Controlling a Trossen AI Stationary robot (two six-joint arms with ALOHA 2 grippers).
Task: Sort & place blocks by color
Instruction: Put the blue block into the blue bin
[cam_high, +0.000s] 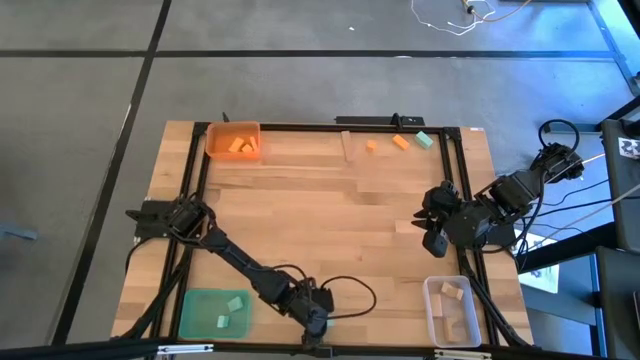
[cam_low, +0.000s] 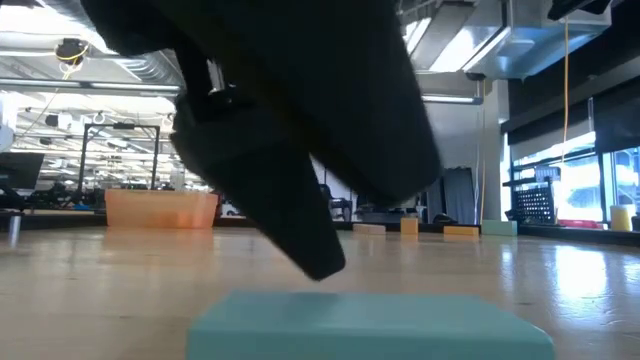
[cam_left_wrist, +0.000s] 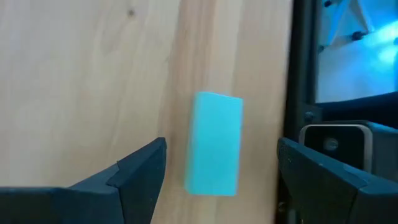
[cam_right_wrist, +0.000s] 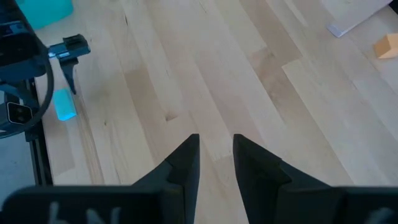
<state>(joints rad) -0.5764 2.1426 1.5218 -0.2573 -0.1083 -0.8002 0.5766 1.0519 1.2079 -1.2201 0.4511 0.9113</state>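
Observation:
A teal block (cam_left_wrist: 214, 143) lies flat on the table near its front edge; it also shows in the low view (cam_low: 365, 325) and the right wrist view (cam_right_wrist: 64, 104). My left gripper (cam_left_wrist: 221, 146) stands open over it, one finger on each side, touching nothing; in the high view (cam_high: 317, 322) it hides the block. My right gripper (cam_right_wrist: 216, 146) hangs above the table's right side (cam_high: 437, 232), its fingers a narrow gap apart with nothing between them. Two orange blocks (cam_high: 371, 146) (cam_high: 401, 141) and a teal block (cam_high: 424, 139) lie at the far edge.
The orange tray (cam_high: 213, 133) at the far left holds orange blocks. The green tray (cam_high: 195, 305) at the near left holds green blocks, and the clear tray (cam_high: 432, 310) at the near right holds wood blocks. A black rail (cam_left_wrist: 301, 74) runs beside the teal block.

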